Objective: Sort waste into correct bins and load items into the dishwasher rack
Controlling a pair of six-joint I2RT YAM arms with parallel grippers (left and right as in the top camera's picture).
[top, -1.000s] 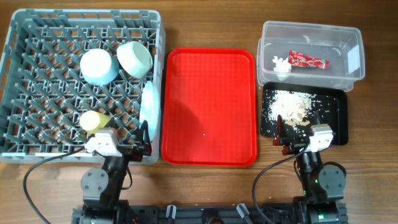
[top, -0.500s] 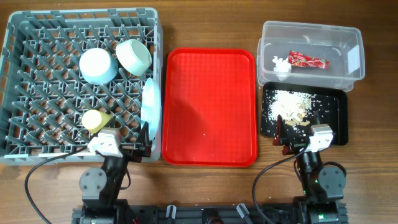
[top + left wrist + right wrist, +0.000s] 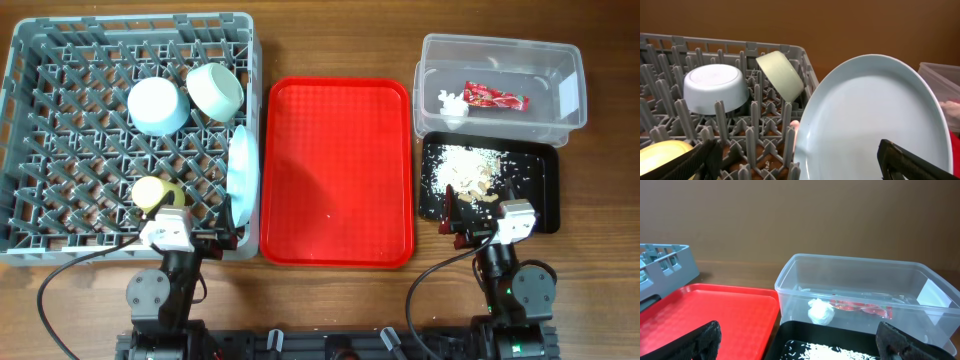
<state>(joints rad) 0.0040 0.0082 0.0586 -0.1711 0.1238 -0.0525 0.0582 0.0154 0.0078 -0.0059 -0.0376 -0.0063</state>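
The grey dishwasher rack (image 3: 60,60) holds the pale blue bowl (image 3: 158,106), pale green bowl (image 3: 216,92), yellow cup (image 3: 152,192) and the pale blue plate (image 3: 240,178), which stands on edge at its right side. The clear tub (image 3: 500,50) holds the red-and-white wrapper (image 3: 494,98) and white tissue (image 3: 450,103). Rice crumbs (image 3: 468,170) lie in the black tray (image 3: 545,200). My left gripper (image 3: 215,238) is open and empty at the rack's near edge, with the plate (image 3: 875,120) close in front of it. My right gripper (image 3: 462,228) is open and empty at the black tray's near edge. Fork and spoon are out of view.
The red serving tray (image 3: 336,170) lies between the rack and the bins, bare but for a tiny speck. It also shows in the right wrist view (image 3: 705,315), left of the tub (image 3: 850,280). Wooden table runs along the near edge.
The rack has turned slightly. My left gripper has drawn back a little to the left. The right arm has not moved.
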